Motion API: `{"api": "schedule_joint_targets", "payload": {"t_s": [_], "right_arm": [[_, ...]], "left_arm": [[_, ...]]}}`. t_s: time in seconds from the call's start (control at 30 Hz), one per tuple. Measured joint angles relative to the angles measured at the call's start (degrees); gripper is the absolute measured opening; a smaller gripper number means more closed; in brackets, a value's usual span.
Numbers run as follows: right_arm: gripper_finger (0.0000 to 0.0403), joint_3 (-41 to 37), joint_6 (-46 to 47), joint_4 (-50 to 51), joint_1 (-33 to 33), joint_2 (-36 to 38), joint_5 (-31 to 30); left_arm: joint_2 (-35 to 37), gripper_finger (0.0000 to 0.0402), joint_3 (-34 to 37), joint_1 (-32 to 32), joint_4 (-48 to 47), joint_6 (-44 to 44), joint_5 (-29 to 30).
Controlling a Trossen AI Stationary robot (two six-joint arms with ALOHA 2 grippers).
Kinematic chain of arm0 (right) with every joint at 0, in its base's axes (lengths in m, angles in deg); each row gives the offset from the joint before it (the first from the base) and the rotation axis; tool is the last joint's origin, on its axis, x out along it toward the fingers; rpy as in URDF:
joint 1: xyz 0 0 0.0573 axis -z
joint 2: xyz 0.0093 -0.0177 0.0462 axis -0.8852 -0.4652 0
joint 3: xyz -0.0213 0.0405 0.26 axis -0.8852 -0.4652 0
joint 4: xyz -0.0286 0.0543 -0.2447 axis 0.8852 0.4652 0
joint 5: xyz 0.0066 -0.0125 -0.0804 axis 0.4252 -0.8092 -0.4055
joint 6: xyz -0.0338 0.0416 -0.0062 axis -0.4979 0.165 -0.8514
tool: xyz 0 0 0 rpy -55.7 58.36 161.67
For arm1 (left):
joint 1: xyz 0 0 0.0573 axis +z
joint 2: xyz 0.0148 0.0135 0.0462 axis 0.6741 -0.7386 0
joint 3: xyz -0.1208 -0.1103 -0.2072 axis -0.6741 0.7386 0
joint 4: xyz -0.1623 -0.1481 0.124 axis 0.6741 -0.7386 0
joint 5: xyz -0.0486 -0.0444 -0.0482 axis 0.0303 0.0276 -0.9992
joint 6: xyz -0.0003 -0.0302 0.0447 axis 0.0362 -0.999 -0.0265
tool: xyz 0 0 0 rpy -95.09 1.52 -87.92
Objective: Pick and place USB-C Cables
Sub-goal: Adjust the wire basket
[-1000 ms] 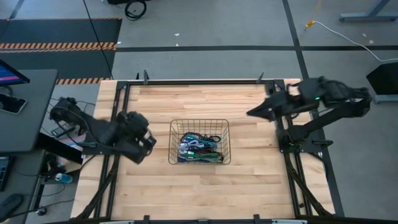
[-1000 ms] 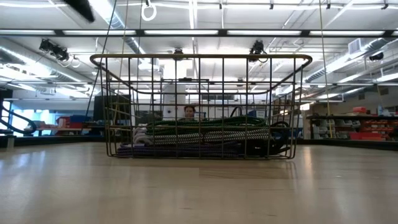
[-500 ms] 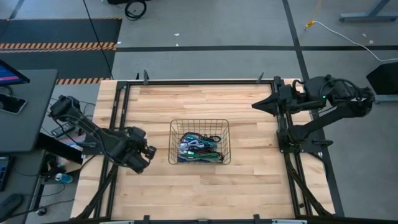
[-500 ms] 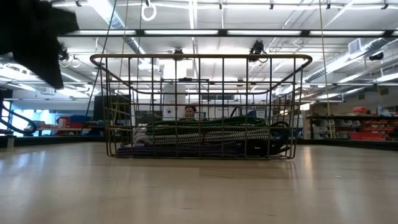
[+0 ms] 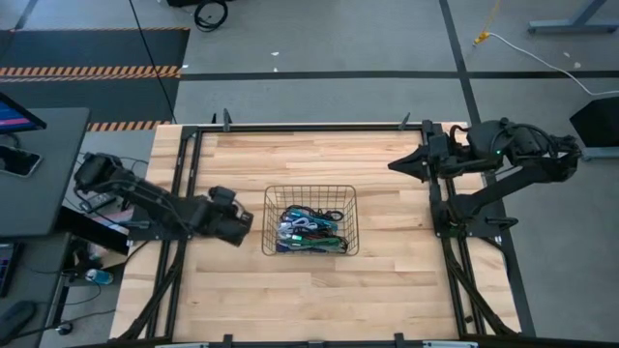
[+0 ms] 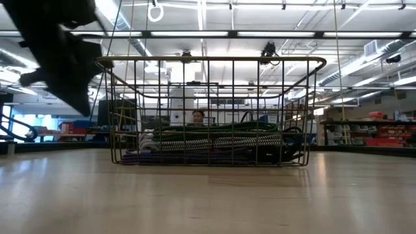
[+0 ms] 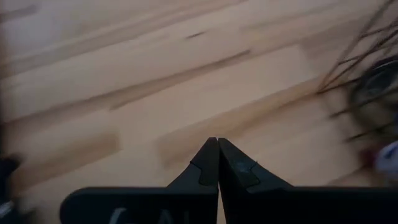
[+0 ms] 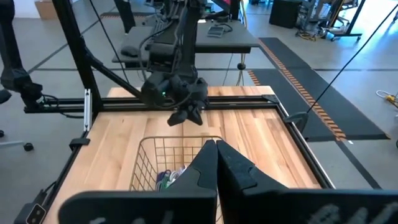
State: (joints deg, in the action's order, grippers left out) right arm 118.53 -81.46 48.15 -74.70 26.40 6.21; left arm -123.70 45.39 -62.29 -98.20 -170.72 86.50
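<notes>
The USB-C cables lie bundled in a brass-coloured wire-mesh basket at the table's middle: green, teal, purple, silver-white and black bunches, which the low view shows stacked on the basket's floor. My left gripper is shut and hovers just left of the basket, pointing at it; its wrist view shows the shut fingertips over bare wood with the basket's corner beyond. My right gripper is shut and held high near the table's far right, above and beyond the basket.
Bare wood surrounds the basket on all sides. Black frame rails run along the table's left, right and far edges. The low view shows my left arm hanging left of the basket, and a person far behind the table.
My left gripper swung toward the near edge, then back toward the basket, and turned until it points at the basket's left side; in the low view the arm came down into sight. My right gripper drew back a little toward the far right corner.
</notes>
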Motion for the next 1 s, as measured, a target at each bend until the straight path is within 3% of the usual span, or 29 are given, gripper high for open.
{"api": "schedule_joint_targets", "payload": {"t_s": [0.17,0.33,1.0], "right_arm": [[0.0001,0.0,-0.1,0.0,0.0,0.0,0.04],[0.0001,0.0,-0.17,0.02,0.0,0.0,0.37],[0.0002,0.0,-0.47,0.04,0.0,0.0,1.53]], "left_arm": [[0.0,0.0002,0.0,6.18,11.08,12.04,1.04],[0.0,0.0002,-0.01,10.96,15.07,19.3,0.55],[-0.05,0.0002,-0.02,12.94,27.34,24.27,-0.67]]}}
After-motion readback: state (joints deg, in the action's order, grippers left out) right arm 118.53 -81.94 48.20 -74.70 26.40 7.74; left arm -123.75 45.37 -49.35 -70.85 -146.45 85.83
